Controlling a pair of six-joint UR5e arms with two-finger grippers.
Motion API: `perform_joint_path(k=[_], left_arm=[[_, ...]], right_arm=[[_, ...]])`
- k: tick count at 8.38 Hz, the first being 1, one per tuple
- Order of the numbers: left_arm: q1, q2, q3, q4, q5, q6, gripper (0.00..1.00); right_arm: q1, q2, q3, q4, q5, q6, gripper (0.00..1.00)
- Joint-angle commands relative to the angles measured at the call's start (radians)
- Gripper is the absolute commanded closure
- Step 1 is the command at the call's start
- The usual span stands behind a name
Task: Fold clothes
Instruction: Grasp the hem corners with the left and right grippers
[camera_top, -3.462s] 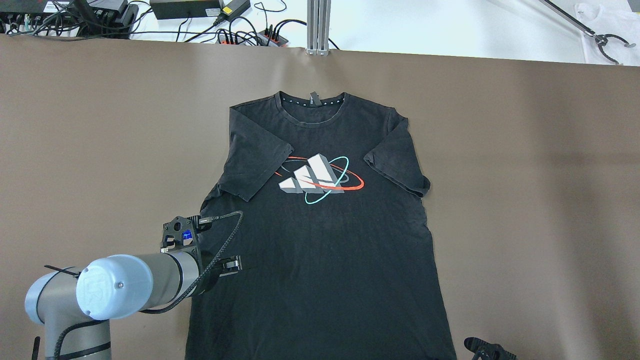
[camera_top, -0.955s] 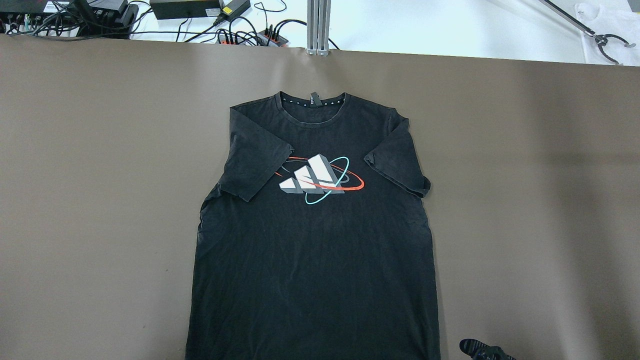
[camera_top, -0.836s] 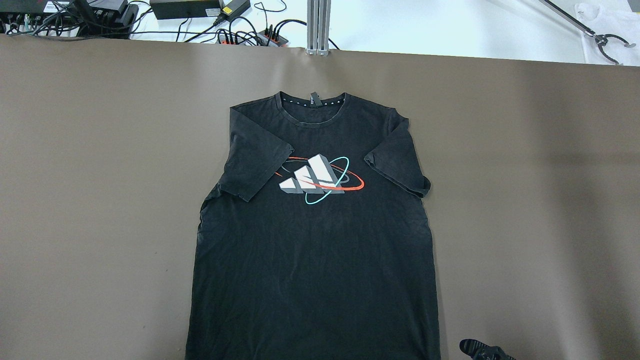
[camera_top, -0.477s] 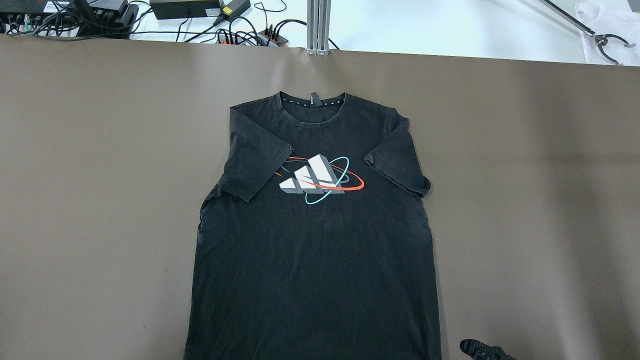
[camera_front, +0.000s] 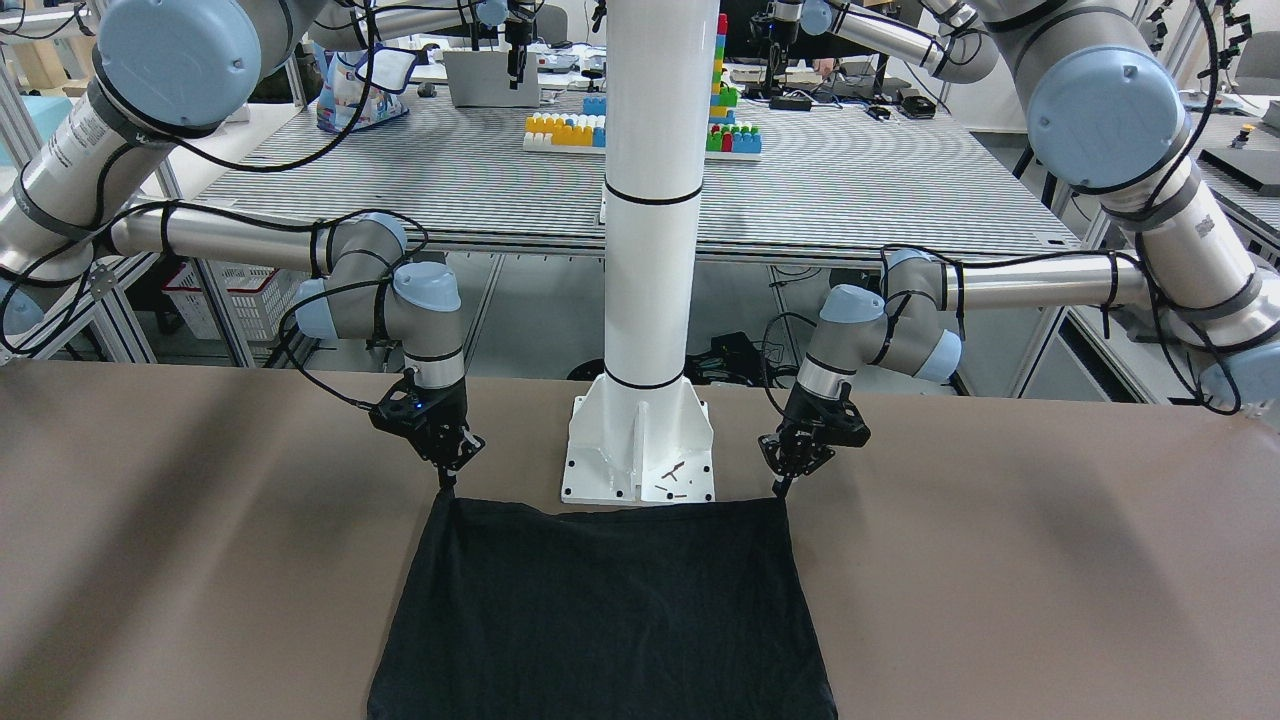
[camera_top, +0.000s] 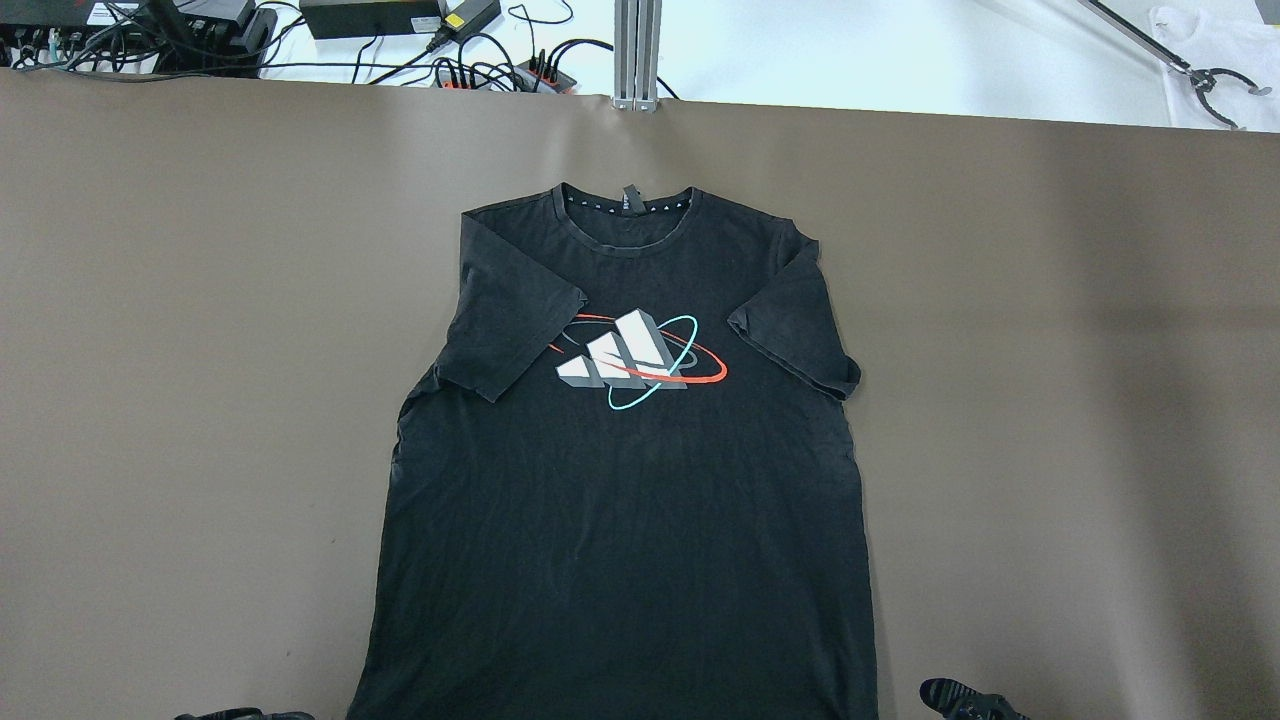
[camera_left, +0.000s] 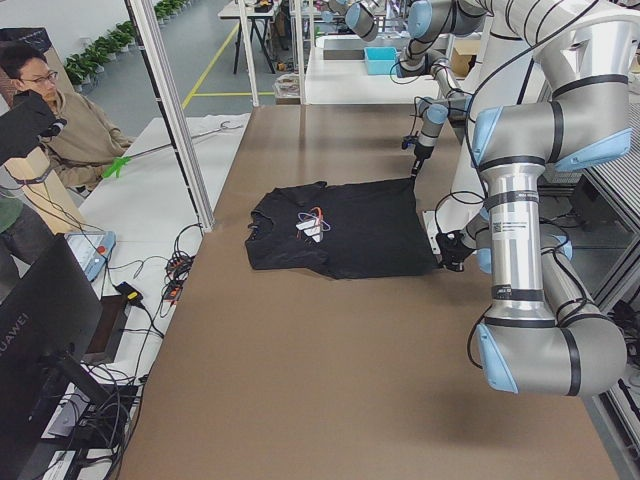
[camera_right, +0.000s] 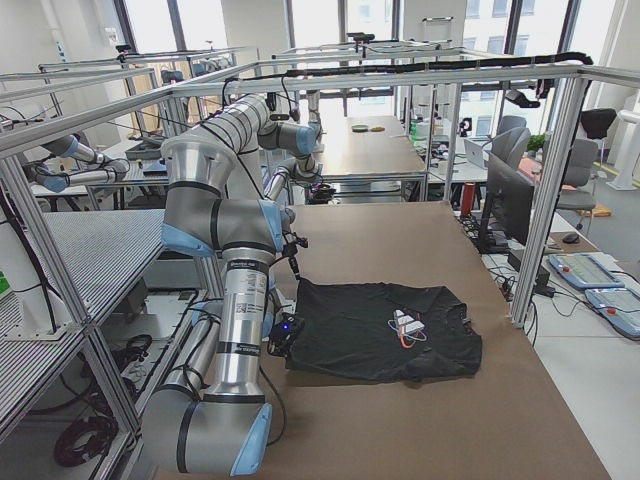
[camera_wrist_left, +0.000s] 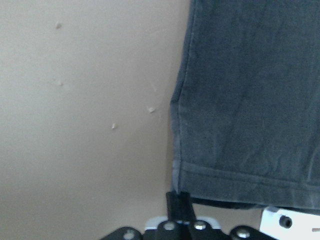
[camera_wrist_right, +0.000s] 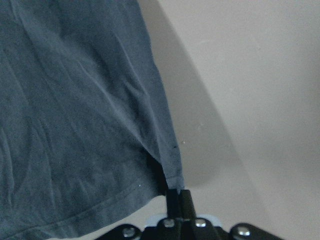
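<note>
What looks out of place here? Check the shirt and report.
Nothing is damaged or spilled. The black T-shirt lies flat, both sleeves folded inward, one overlapping the logo at its edge. The left gripper and right gripper each pinch a hem corner; the hem sags slightly between them.

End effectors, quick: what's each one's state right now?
Left end effector: closed on the T-shirt, at one hem corner.
Right end effector: closed on the other hem corner.
</note>
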Motion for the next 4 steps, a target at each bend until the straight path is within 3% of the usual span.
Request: perform_joint_path(k=[1,2,4], left_arm=[[-0.084,0.085,-0.084,-0.002,-0.118,0.048,1.0],[-0.115,0.081,-0.086,-0.004,-0.148,0.066,1.0],[-0.169,0.012,-0.1,-0.002,-0.204,0.07,1.0]], right_arm=[[-0.015,0.043,0.145,-0.144,0.062,0.059,1.0],[-0.02,0.069,0.159,-0.201,0.075,0.08,1.0],[-0.002,0.077,0.191,-0.204,0.075,0.074,1.0]])
